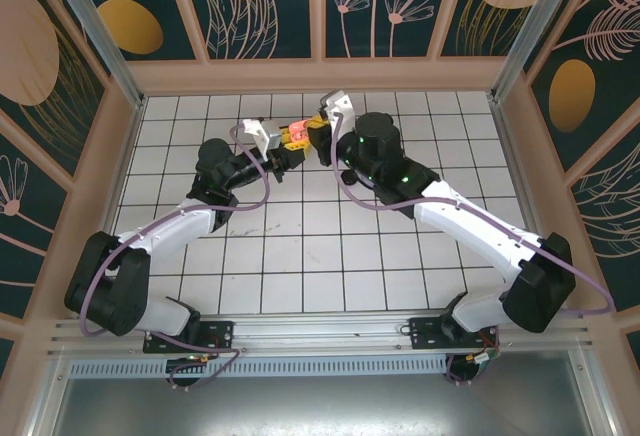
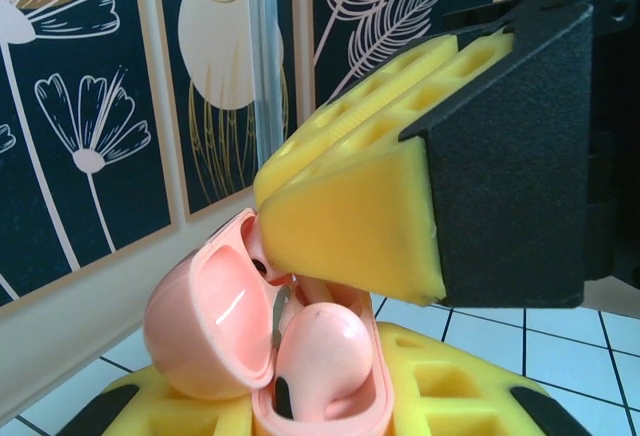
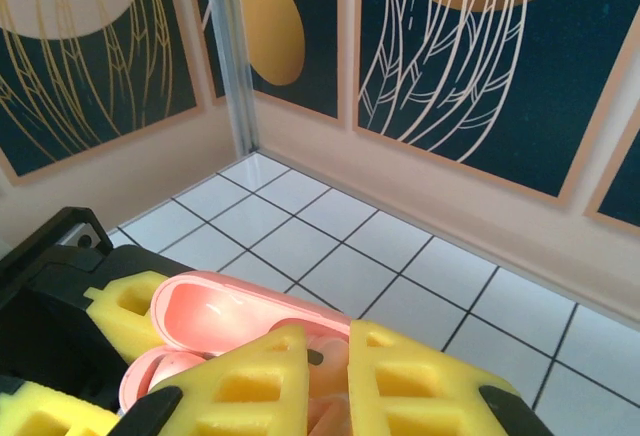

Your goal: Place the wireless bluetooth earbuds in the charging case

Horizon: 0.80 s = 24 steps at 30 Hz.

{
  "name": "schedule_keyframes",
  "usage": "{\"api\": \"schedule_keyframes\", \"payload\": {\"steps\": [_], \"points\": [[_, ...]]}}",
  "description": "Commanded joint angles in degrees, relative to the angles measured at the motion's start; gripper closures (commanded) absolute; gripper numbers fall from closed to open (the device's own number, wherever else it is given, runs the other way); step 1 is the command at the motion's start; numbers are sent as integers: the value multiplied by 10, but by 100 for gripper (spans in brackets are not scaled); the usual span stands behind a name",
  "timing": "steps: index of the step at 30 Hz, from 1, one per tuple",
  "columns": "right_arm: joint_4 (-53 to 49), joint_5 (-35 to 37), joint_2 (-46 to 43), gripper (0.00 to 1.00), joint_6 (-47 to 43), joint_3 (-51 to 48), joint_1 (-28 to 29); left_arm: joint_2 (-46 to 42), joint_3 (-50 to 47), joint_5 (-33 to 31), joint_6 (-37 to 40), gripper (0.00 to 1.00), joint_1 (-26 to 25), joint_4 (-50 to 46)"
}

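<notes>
case [image 2: 215,321] mouth up, lid tipped open | earbud [image 2: 325,351] upright inside, stem hidden | left fingers [image 2: 435,386] clamped on case | right fingers [image 3: 285,361] together

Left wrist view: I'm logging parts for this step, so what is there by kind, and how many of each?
Open salmon-pink plastic charging case: 1
Salmon-pink plastic earbud seated in it, clearly seen: 1
Yellow foam-padded left tool and right tool: 2
Total: 4
</notes>
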Motion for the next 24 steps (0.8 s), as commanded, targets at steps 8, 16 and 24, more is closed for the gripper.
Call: {"api": "schedule_keyframes", "payload": {"steps": [8, 16, 24], "points": [[-37, 29, 21, 86, -49, 10, 41, -16, 27, 9, 4, 100, -7, 35], [-38, 18, 11, 86, -58, 4, 49, -15, 31, 9, 11, 100, -7, 28], [-40, -32, -8, 85, -43, -5, 36, -15, 31, 23, 21, 100, -7, 22]]}}
